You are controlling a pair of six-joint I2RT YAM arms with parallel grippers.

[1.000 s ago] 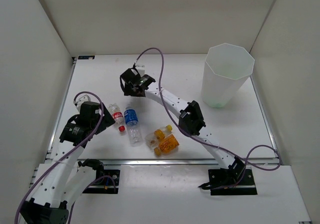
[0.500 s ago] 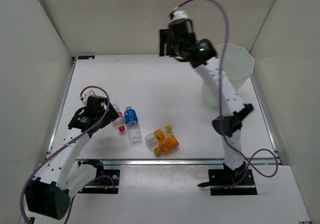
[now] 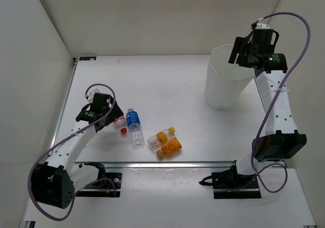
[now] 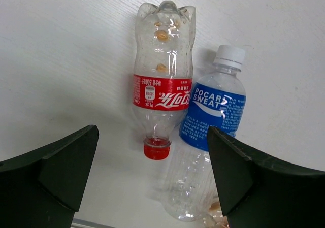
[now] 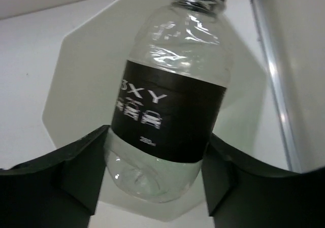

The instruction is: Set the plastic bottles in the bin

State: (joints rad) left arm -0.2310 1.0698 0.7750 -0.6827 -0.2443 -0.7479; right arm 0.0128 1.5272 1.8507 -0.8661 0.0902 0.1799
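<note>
The right arm is finishing a long swing. A second ago it was reaching low over the middle of the table; now the right gripper is hanging above the tall white translucent octagonal bin at two o'clock. Its fingers are pinching the clear plastic bottle with the dark label at the base, with the bin's mouth right beneath it. Releasing there looks like the sensible next move.

The left gripper has crept toward the middle of the table and is hovering with its jaws spread over the clear red-labelled bottle. That bottle is lying flat and touching the clear blue-labelled bottle. Two orange-yellow bottles with yellow caps are waiting near six o'clock, well apart from the bin, so at least four are remaining on the table.

The white table is looking flat, matte and faintly grained. Plain white walls are closing it in on three sides.
</note>
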